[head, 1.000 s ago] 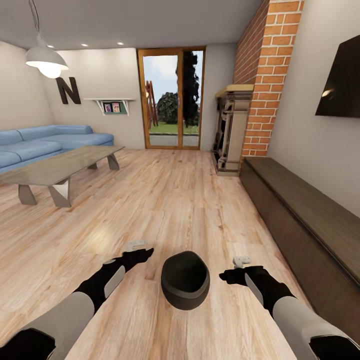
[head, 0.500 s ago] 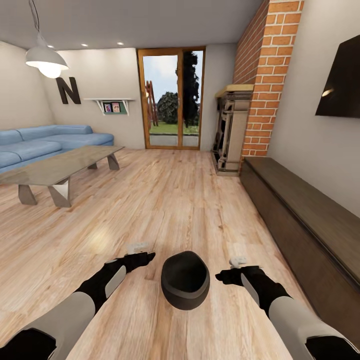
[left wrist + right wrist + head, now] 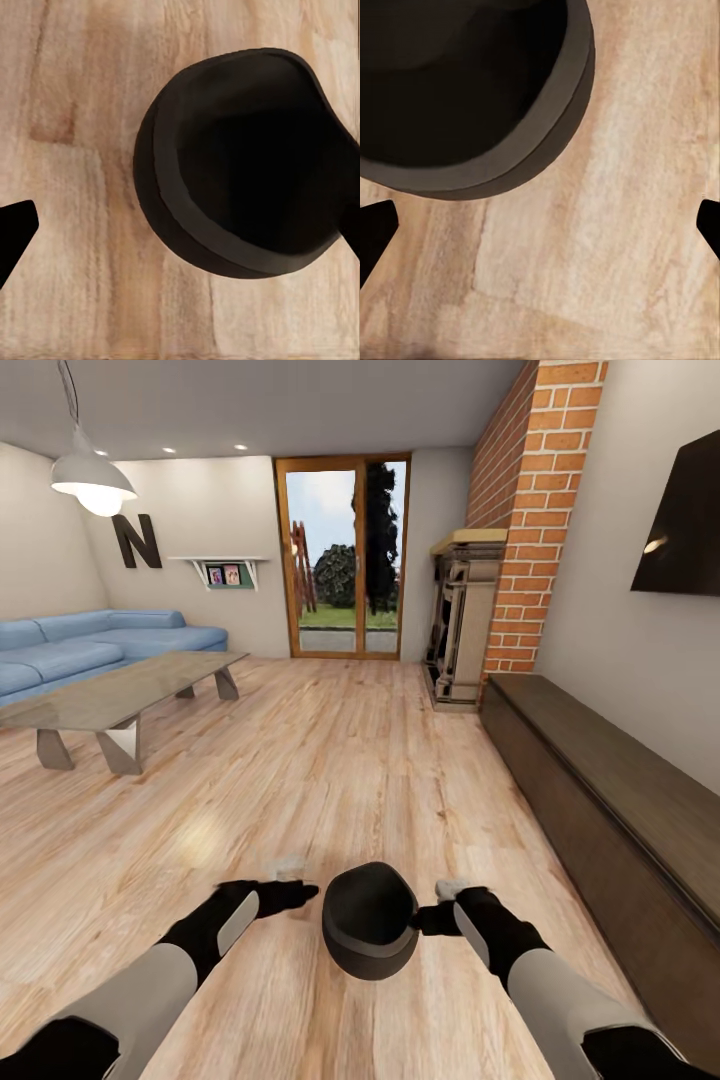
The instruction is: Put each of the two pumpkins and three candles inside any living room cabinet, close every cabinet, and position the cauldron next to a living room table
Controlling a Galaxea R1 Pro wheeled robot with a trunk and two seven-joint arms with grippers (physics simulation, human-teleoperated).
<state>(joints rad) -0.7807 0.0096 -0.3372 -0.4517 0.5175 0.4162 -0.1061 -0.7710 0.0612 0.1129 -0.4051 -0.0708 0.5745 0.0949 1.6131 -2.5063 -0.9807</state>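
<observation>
Both grippers, left [image 3: 300, 897] and right [image 3: 428, 920], flank the cauldron [image 3: 370, 934].

The light wood-plank floor [image 3: 330, 770] carries the black cauldron [image 3: 370, 932], which sits upright on the boards, mouth up, in the near middle. Well apart to the left stands the low glass-topped table [image 3: 110, 700] on its grey legs, before the blue sofa [image 3: 90, 645]. The long dark cabinet [image 3: 610, 800] rests along the right wall.
</observation>
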